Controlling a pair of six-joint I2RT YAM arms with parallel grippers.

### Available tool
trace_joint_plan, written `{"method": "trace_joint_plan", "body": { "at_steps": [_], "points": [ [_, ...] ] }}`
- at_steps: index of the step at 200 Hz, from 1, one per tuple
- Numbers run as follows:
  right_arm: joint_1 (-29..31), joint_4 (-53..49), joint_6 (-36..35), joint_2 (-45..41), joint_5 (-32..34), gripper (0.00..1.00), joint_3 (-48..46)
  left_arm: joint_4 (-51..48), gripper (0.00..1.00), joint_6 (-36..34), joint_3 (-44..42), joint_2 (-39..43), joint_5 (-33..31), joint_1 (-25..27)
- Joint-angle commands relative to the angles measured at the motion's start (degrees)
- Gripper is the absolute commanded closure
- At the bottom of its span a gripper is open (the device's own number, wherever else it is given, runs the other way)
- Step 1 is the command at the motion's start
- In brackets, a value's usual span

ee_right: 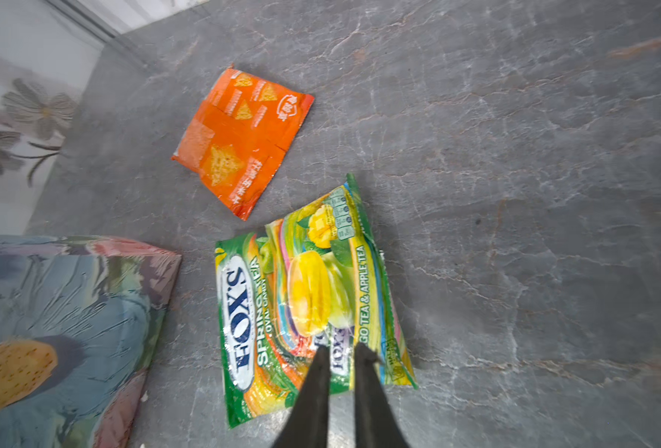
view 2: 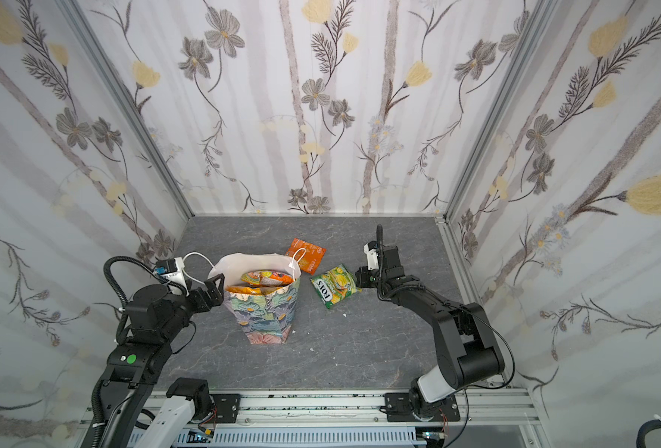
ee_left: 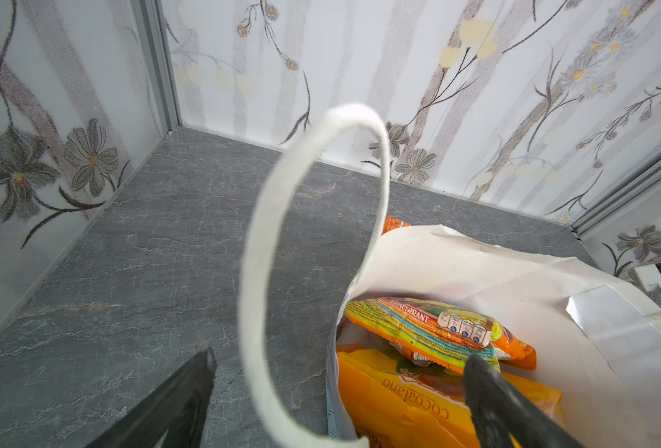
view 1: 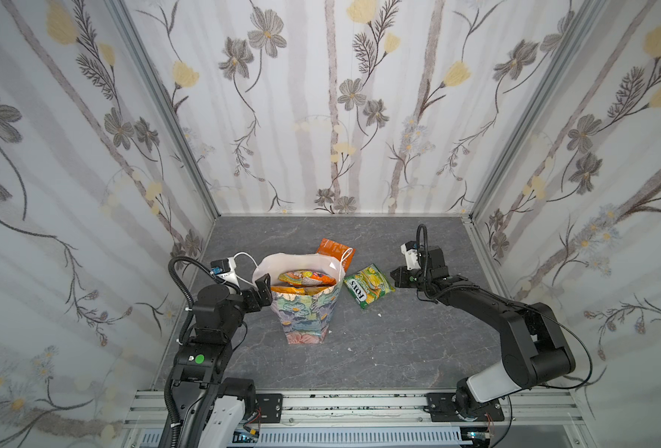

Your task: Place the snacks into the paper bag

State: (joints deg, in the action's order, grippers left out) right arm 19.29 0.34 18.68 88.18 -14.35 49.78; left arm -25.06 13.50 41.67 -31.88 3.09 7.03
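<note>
The floral paper bag [view 1: 305, 314] [view 2: 266, 314] stands upright mid-table, its mouth wide. Inside lie a striped orange packet [ee_left: 418, 326] and a flat orange-yellow packet [ee_left: 398, 403]. My left gripper [view 1: 264, 291] [ee_left: 340, 368] is open and straddles the bag's left wall, one finger inside and one outside. A green FOX'S packet [view 1: 368, 289] [ee_right: 301, 294] lies flat on the table right of the bag. My right gripper [view 1: 392, 276] [ee_right: 342, 351] hovers at its right edge, jaws a narrow gap apart, holding nothing. An orange packet [view 2: 307, 254] [ee_right: 243, 135] lies behind the bag.
The bag's white cord handle [ee_left: 259, 252] loops up in front of the left wrist camera. Flowered walls [view 1: 88, 194] close in the grey stone tabletop [view 1: 398, 349] on three sides. An aluminium rail [view 1: 359, 407] runs along the front edge.
</note>
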Motion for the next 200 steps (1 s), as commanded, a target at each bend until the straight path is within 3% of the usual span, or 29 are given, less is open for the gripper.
{"method": "trace_joint_plan", "body": {
  "at_steps": [1, 24, 55, 117, 160, 200],
  "points": [
    [6.70, -5.50, -4.02, -0.88, 11.70, 0.68, 1.98, 1.49, 0.01, -0.23, -0.09, 0.15, -0.07, -0.08],
    [14.20, -5.27, -5.14, -3.45, 19.59, 0.55, 0.69, 1.42, 0.01, -0.23, -0.01, 0.30, -0.02, -0.06],
    [20.43, -1.64, -6.85, -5.29, 23.66, 0.52, -3.14, 1.42, 0.01, -0.23, -0.08, 0.33, -0.07, -0.06],
    [27.29, 10.72, -4.90, -2.38, 22.20, 0.42, -8.74, 1.49, 0.00, -0.23, -0.10, 0.92, -0.06, -0.08],
    [32.79, 11.25, -6.69, 2.84, 33.73, 0.35, -7.30, 1.50, 0.00, -0.23, -0.09, 0.98, 0.05, -0.08],
    [35.27, 10.00, -9.87, 9.16, 42.28, 0.34, -3.81, 1.50, 0.00, -0.23, -0.02, 0.79, 0.07, -0.03]
  ]
}}
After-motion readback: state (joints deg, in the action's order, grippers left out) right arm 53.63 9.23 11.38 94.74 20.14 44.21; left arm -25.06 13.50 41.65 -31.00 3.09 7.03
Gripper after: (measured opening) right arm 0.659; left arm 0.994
